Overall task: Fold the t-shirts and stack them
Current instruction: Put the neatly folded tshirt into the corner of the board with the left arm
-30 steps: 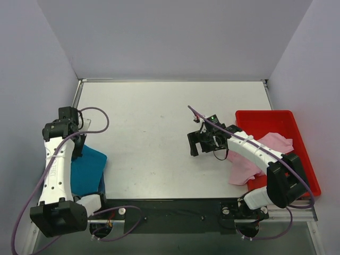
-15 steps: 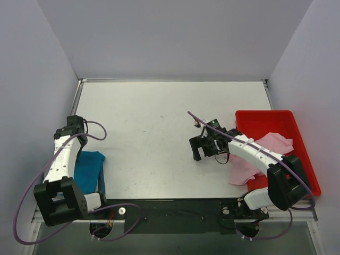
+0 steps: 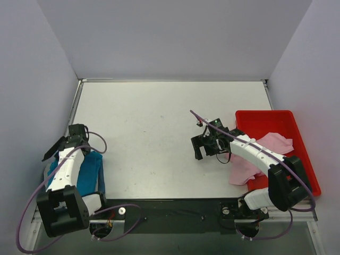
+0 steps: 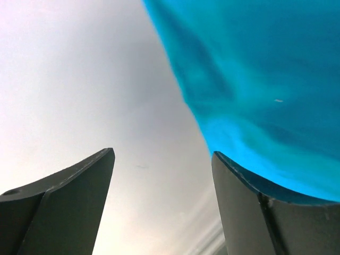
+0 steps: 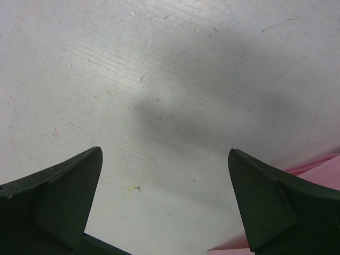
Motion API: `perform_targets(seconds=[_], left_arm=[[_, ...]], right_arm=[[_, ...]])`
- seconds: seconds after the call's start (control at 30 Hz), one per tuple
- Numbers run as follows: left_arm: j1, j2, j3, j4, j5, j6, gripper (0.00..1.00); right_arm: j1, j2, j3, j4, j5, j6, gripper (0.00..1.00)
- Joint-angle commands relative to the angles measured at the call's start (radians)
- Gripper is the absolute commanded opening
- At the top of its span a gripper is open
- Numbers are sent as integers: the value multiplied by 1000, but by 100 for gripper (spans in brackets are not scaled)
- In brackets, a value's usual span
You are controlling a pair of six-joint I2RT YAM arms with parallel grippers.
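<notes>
Both gape empty: left gripper (image 4: 162,202) beside the teal-blue t-shirt (image 3: 90,169) at eight o'clock, right gripper (image 5: 164,196) over bare table (image 3: 159,106), so best swing toward four o'clock and pinch the pink t-shirt (image 3: 243,169) by its edge.

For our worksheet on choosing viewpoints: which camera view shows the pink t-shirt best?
Top external: the pink t-shirt lies crumpled, spilling from the red tray onto the table, partly hidden by the right arm. Right wrist catches only a pink sliver at its corner; left wrist shows none.
</notes>
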Motion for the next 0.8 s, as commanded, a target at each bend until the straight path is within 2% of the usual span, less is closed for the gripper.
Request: perform_targets(seconds=[0.0, 0.07, 0.1, 0.13, 0.17, 0.2, 0.23, 0.3, 0.47, 0.57, 0.77], left_arm=[[4, -76, 28, 278, -100, 318, 85], [1, -72, 85, 257, -73, 291, 86], [0, -66, 145, 156, -29, 247, 86], [-5, -46, 186, 101, -4, 134, 87], [-8, -32, 262, -56, 100, 74, 87], [-14, -9, 310, -145, 160, -47, 87], [-19, 0, 379, -258, 299, -87, 88], [-54, 11, 413, -329, 421, -181, 88], [-282, -30, 409, -276, 574, -269, 88], [-330, -66, 406, -170, 770, -276, 88], [-356, -208, 190, 265, 1119, -256, 89]], right_arm=[[-6, -33, 11, -15, -15, -8, 100], [-9, -37, 9, -14, -15, -4, 100], [-11, -38, 9, -14, -15, -2, 100], [-11, -38, 11, -15, -15, 1, 100], [-12, -40, 12, -14, -15, 3, 100], [-14, -43, 14, -14, -15, 7, 100], [-20, -44, 16, -11, -15, 10, 100], [-29, -49, 17, -2, -15, 22, 100], [-89, -119, -23, 67, 4, 79, 100], [-139, -225, -108, 187, 63, 110, 100], [-172, -452, -257, 392, 204, 58, 100]])
